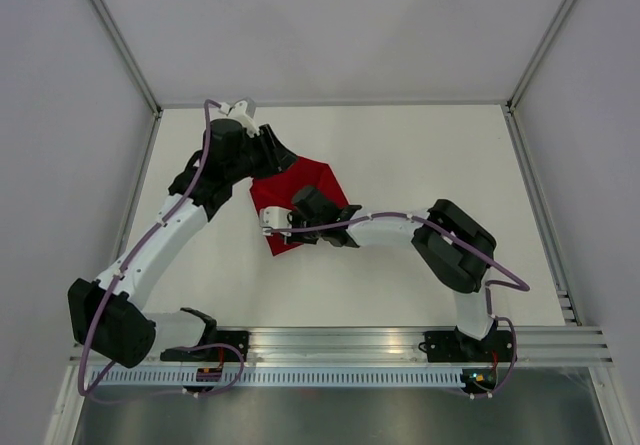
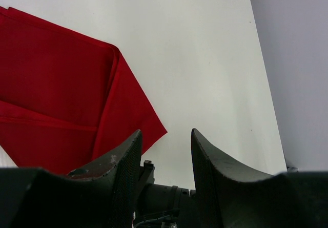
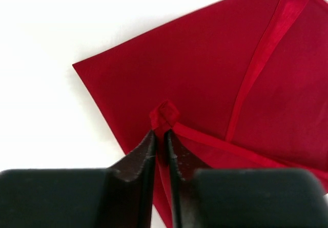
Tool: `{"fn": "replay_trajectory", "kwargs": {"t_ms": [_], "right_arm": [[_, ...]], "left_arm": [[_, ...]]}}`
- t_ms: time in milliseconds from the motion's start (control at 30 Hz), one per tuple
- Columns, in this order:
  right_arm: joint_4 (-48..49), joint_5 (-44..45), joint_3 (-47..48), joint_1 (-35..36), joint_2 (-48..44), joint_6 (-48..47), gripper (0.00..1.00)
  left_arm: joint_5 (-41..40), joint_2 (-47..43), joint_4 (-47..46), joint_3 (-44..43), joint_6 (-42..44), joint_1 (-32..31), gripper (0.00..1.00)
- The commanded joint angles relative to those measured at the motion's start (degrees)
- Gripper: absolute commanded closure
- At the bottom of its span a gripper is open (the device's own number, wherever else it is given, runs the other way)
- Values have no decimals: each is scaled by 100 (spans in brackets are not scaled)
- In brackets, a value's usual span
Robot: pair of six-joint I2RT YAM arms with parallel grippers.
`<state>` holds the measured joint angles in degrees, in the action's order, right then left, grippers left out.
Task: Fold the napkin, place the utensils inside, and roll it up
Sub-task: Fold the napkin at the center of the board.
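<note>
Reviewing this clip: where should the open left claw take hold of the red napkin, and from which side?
Probably the pointed corner of the napkin just ahead of the left claw, approached low from the table side. The cloth lies flat, and its single-layer edges meet there, exposed. The right claw pinches a bunched fold elsewhere.

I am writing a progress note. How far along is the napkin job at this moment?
Done: the napkin already lies partly folded on the table, with layers overlapping. In hand: the right fingers pinch a bunched bit of cloth; the left fingers are open and empty. Left: no utensils are in view, and nothing is rolled.
</note>
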<state>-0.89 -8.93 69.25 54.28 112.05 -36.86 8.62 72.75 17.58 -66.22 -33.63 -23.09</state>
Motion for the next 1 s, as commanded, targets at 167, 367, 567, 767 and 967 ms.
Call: {"fn": "replay_trajectory", "kwargs": {"t_ms": [167,367,567,767,967], "right_arm": [[-52,-381,475,91,186,126,71],[-201,-653,615,188,309,214,65],[-342,-803,818,267,265,338,52],[-377,-856,756,258,-34,460,41],[-351,-576,363,215,-692,654,40]], "left_arm": [[219,257,-27,-330,-30,59,50],[342,459,-27,-479,-39,164,48],[438,670,-18,-734,-74,323,46],[403,969,8,-902,-162,507,46],[-561,1145,-79,-640,-617,700,50]]}}
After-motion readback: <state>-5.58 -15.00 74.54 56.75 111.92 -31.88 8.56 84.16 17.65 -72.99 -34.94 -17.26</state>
